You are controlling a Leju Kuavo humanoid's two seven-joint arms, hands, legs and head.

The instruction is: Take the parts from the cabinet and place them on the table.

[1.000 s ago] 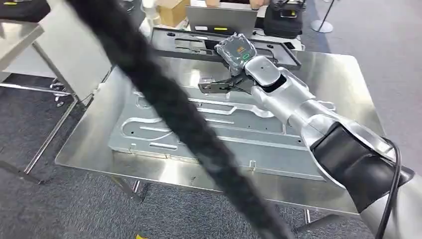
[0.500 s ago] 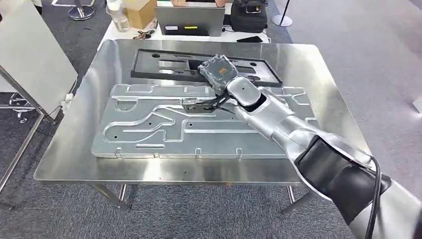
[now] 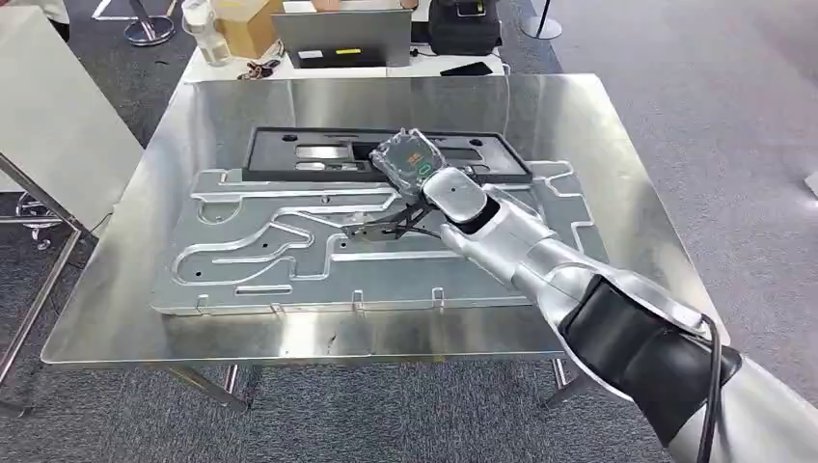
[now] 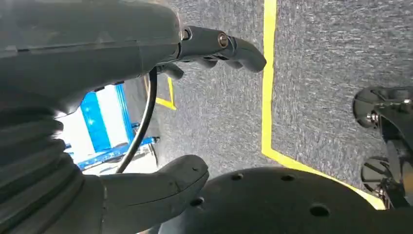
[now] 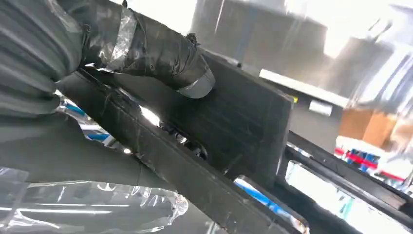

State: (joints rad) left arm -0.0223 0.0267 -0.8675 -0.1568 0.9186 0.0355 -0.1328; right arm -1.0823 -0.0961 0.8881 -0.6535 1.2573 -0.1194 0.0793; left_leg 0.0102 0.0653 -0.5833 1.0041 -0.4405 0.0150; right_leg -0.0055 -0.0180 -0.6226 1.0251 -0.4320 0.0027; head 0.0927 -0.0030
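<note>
Over the middle of the table [image 3: 617, 145] the right hand [image 3: 405, 207] grips a large black frame-shaped part [image 3: 371, 224] just above the big plate [image 3: 289, 241], long axis crosswise, while the left hand [image 4: 146, 146] hangs open, far off.

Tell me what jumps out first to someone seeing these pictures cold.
The long silver right arm reaches in from the lower right across the shiny steel table, its right hand gripping a black frame-shaped part near the table's middle. Under it lies a big grey stamped metal panel. The left hand hangs over grey carpet crossed by a yellow floor line.
</note>
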